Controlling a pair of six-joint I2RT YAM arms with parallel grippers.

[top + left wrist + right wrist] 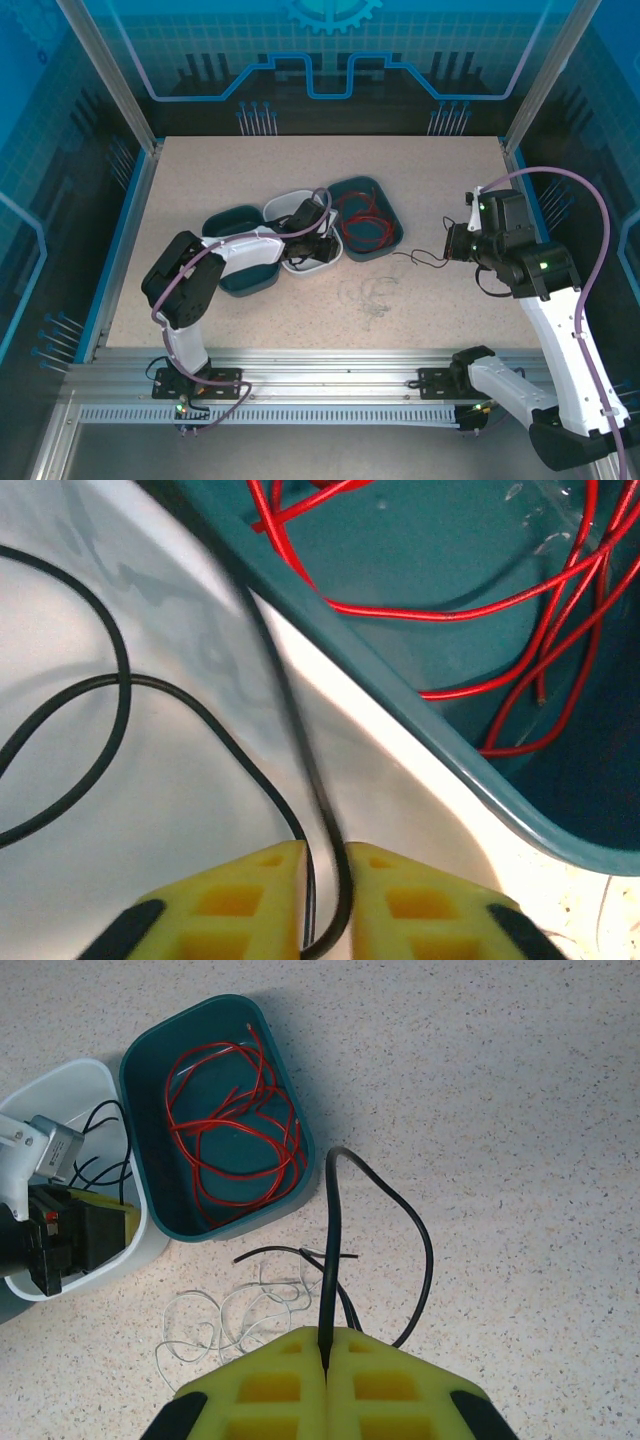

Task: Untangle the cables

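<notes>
My left gripper (318, 240) (327, 850) is down inside the white bin (290, 200) (420, 770). Its jaws stand slightly apart, and a loop of black cable (300, 740) runs loosely through the gap. More black cable (122, 680) lies on the bin floor. My right gripper (450, 243) (327, 1332) hovers over the table to the right, shut on another black cable (331, 1220) (415, 260) that arcs out and trails down. Thin white cables (372, 295) (230, 1310) lie in a loose tangle on the table. Red cables (362, 222) (235, 1130) (450, 610) sit coiled in a teal bin (385, 190) (128, 1110).
A second teal bin (232, 215) stands left of the white bin, partly under my left arm. The three bins cluster at the table's middle. Blue walls and metal posts ring the table, and a metal rail (330, 365) runs along the near edge.
</notes>
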